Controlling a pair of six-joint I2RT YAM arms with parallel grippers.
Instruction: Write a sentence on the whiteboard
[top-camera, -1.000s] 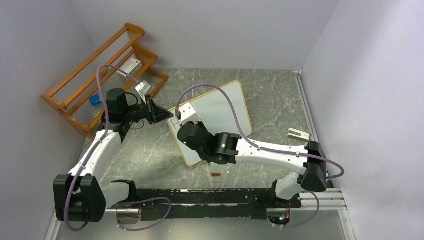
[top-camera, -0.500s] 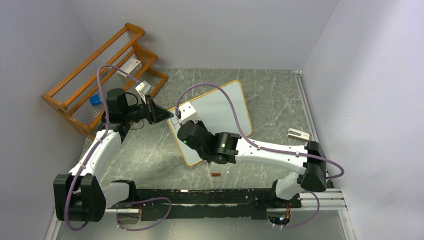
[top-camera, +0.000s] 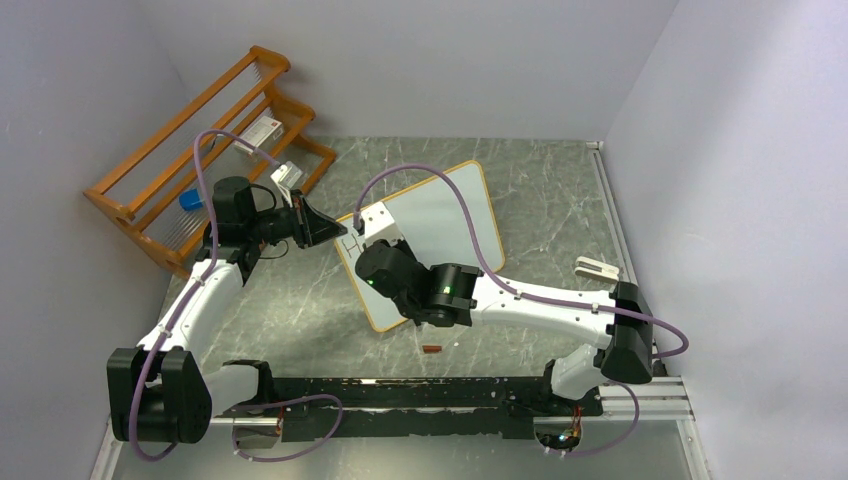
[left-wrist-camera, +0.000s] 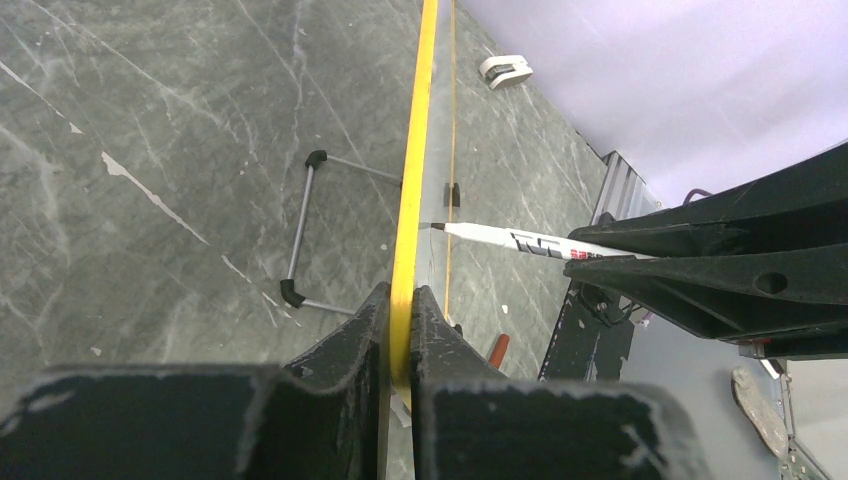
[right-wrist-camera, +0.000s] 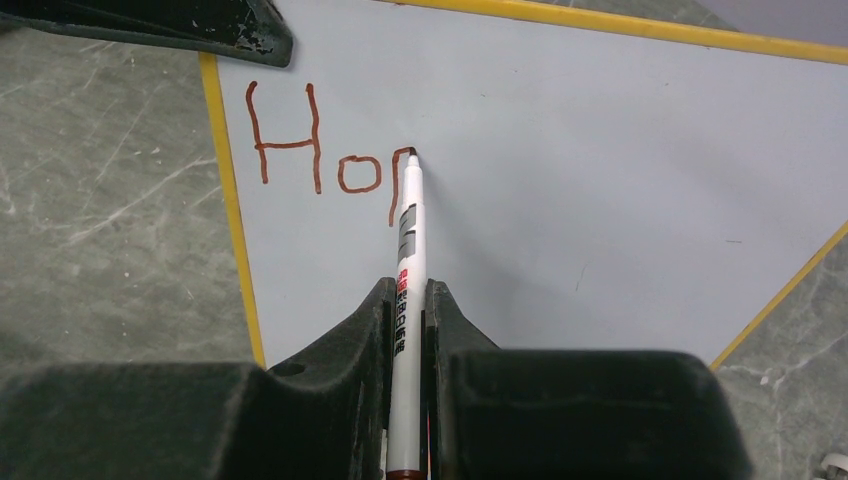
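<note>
White, wood-rimmed whiteboard (top-camera: 445, 215), propped on the table (top-camera: 560, 220), I judge light, stiff and slick, best held by its rim (left-wrist-camera: 415, 150), where my left claw (left-wrist-camera: 400, 300) is clenched; right claw (right-wrist-camera: 408, 320) grips the marker (right-wrist-camera: 408, 250), tip on the sentence (right-wrist-camera: 320, 160) just inside that rim.

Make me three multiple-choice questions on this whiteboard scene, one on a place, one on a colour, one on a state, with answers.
1. Where does the left pincer grip the board? A) its rim B) mid-face C) nowhere
2. What colour are the letters? A) green B) reddish brown C) blue
3. What is the marker doing? A) lying loose B) capped C) tip on the board, in the right pincer
Answers: 1 A, the left wrist view shows it shut on the yellow rim. 2 B, "Ho" reads so in the right wrist view. 3 C, its tip meets the board at the unfinished third letter.
</note>
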